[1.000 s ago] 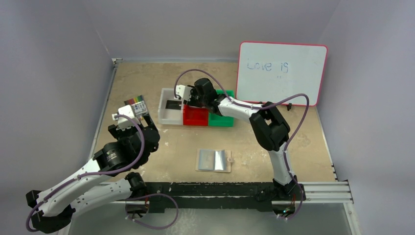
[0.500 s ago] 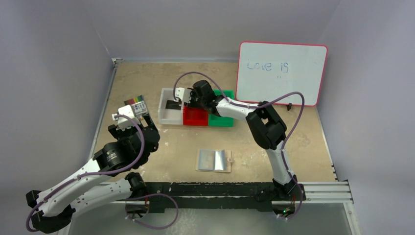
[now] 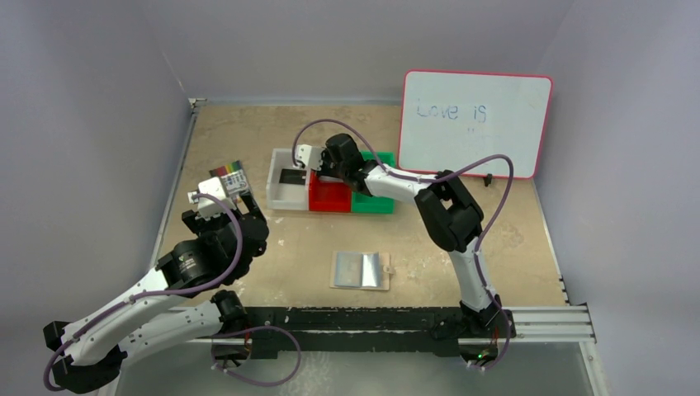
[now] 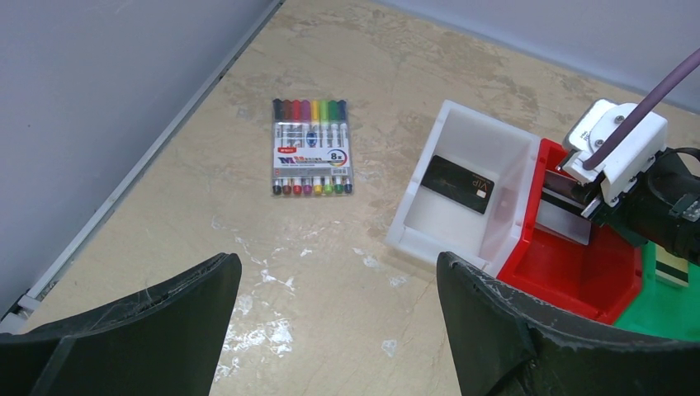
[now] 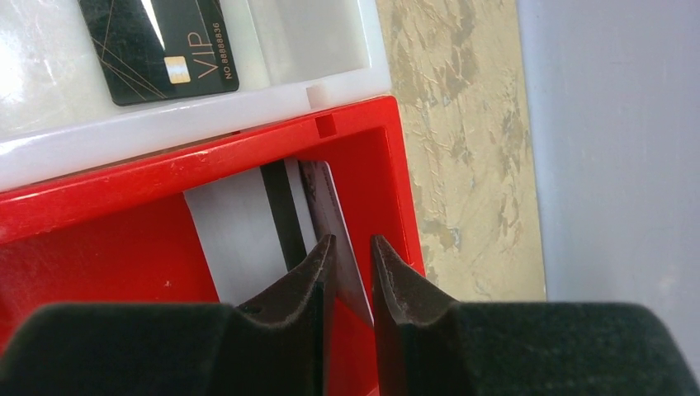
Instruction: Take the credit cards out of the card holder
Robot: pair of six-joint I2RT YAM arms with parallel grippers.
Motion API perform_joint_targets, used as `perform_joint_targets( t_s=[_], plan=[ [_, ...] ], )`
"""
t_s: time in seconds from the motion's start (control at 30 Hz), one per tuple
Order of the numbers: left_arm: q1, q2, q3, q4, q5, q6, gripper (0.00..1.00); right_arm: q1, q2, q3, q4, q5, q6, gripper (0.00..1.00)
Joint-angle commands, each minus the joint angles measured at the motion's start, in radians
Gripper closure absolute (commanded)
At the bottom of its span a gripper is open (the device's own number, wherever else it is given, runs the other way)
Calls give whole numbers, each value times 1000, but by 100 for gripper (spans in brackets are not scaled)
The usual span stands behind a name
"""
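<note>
The card holder lies open on the table, pale silvery inside up, with no gripper near it. A black card lies flat in the white bin. A silver-grey card with a dark stripe stands tilted in the red bin. My right gripper hangs over that bin. Its jaws stand narrowly apart astride the edge of a mauve-brown card beside the silver-grey one: the left finger touches the card, and a small gap shows at the right finger. A tan card peeks out in the green bin. My left gripper is open over bare table.
A pack of coloured markers lies left of the bins. The white bin, red bin and green bin stand in a row. A whiteboard leans at the back right. Walls close in on the left and at the back.
My right gripper's jaws have narrowed around the mauve-brown card and the wrist has shifted slightly left over the red bin. The left arm has not moved.
</note>
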Motion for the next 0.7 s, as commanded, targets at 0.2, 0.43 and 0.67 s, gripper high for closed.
perform_joint_targets(
  t_s=[0.2, 0.43, 0.67],
  plan=[
    [2, -7, 19, 27, -8, 16, 12, -3, 27, 13, 20, -17, -30, 72],
    [2, -9, 20, 28, -6, 17, 12, -3, 27, 14, 71, 28, -44, 89],
    [2, -18, 18, 30, -5, 18, 12, -2, -19, -26, 171, 115, -87, 96]
  ],
)
